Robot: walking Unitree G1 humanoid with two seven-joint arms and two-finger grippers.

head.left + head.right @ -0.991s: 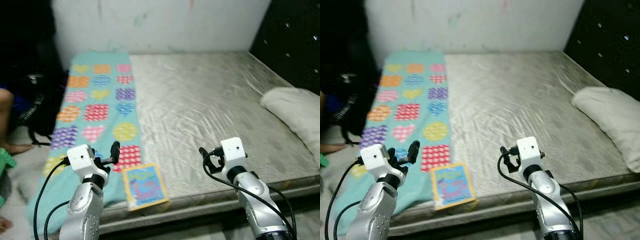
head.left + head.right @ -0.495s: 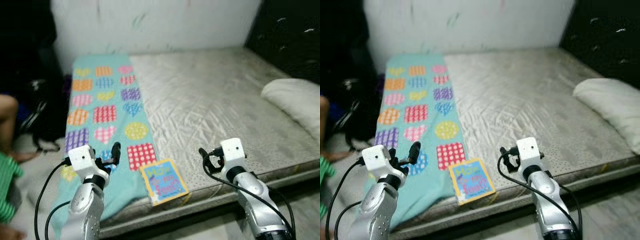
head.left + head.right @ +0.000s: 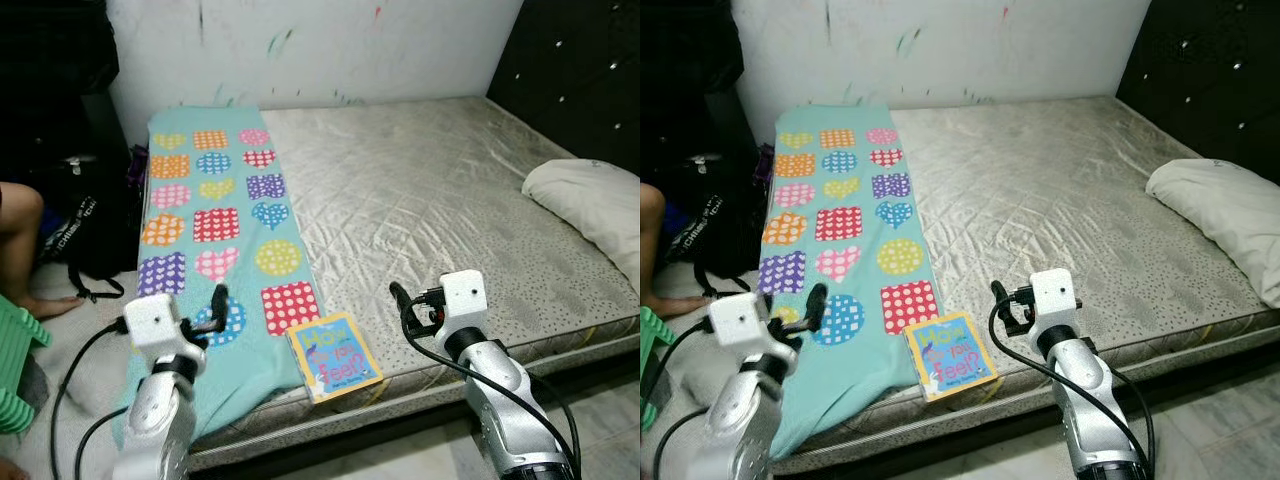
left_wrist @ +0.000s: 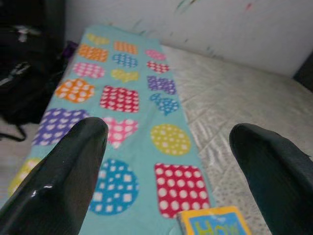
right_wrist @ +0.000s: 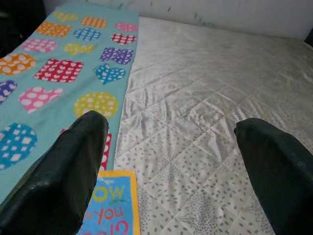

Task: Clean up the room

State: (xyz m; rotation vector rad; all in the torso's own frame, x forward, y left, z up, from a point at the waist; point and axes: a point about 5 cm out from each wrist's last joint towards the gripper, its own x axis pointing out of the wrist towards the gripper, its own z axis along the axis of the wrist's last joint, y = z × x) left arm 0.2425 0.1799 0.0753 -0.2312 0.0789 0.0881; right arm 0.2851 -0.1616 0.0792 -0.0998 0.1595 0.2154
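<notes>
A small book [image 3: 333, 356] with a yellow border and a blue cover lies near the front edge of the bed [image 3: 430, 200]. Beside it, along the bed's left side, a teal blanket [image 3: 210, 220] with coloured hearts and circles is spread out. My left gripper [image 3: 216, 298] hovers open over the blanket's front end, left of the book. Just right of the book, my right gripper [image 3: 398, 298] is held open above the mattress. The book's top edge [image 4: 215, 223] peeks between the left fingers, and its cover [image 5: 110, 210] lies by the right gripper's finger. Both grippers hold nothing.
A white pillow [image 3: 590, 200] lies at the bed's right end under a dark headboard [image 3: 580, 70]. Left of the bed, a black backpack [image 3: 85, 225] sits on the floor, next to a person's leg [image 3: 20, 240] and a green stool [image 3: 15, 370].
The whole picture has shifted and sharpened as the camera moved, and more floor and the stool show on the left. Both grippers stay open and empty. The book lies where it was.
</notes>
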